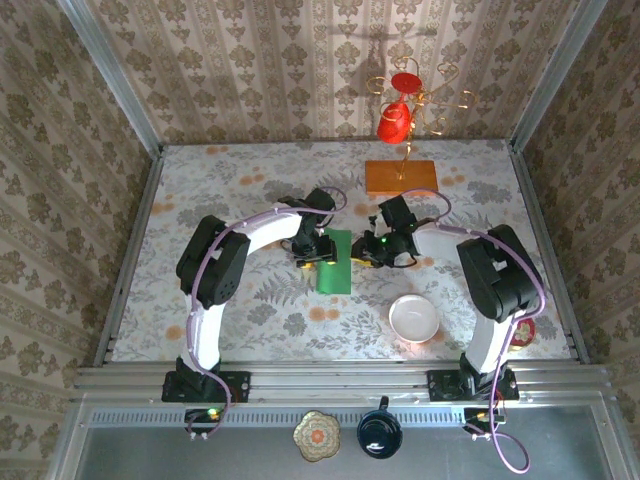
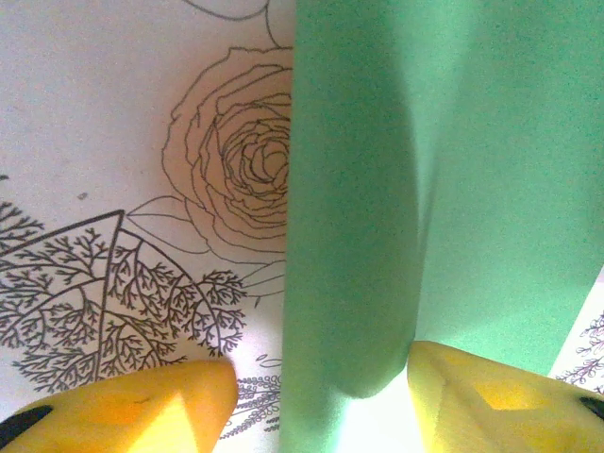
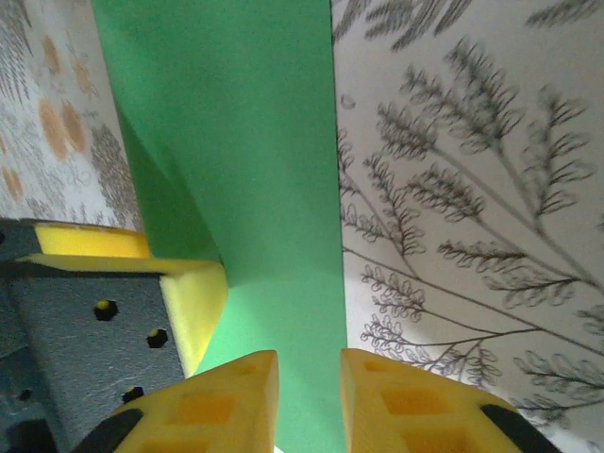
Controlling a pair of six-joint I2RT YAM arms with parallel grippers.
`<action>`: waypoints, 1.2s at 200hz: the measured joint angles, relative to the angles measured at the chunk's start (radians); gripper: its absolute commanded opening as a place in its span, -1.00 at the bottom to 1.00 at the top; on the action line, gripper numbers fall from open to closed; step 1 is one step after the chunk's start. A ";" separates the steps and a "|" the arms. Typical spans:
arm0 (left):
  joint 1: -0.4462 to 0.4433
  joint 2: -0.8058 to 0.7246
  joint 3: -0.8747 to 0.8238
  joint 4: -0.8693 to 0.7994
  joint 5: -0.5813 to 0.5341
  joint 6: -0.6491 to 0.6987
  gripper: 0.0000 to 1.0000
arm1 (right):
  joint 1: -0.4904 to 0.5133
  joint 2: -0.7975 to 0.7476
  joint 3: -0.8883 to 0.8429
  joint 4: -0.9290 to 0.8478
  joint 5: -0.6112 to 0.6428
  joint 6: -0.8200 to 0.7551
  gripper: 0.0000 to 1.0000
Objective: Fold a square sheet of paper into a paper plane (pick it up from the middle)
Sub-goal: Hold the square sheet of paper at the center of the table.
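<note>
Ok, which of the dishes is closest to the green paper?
The plain white bowl, on the flowery table with the paper. The patterned plate and dark mug sit farther off, on the grey ledge.

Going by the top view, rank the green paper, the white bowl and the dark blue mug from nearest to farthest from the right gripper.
From the right gripper:
1. green paper, right at its fingertips, on the side towards the left arm.
2. white bowl, on the table, closer to the right arm's base.
3. dark blue mug, on the near ledge past the bases.
</note>
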 measured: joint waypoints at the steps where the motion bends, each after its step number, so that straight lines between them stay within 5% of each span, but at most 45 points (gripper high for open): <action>1: 0.000 0.000 0.000 0.000 0.000 0.000 0.14 | 0.001 0.001 0.000 0.000 0.000 0.000 -0.55; 112: 0.004 0.004 0.005 -0.005 0.012 0.003 0.14 | 0.039 0.069 0.054 0.003 -0.010 -0.002 -0.71; 240: 0.003 0.019 0.026 -0.031 0.014 0.019 0.14 | -0.008 -0.023 0.002 0.071 0.045 0.046 -0.70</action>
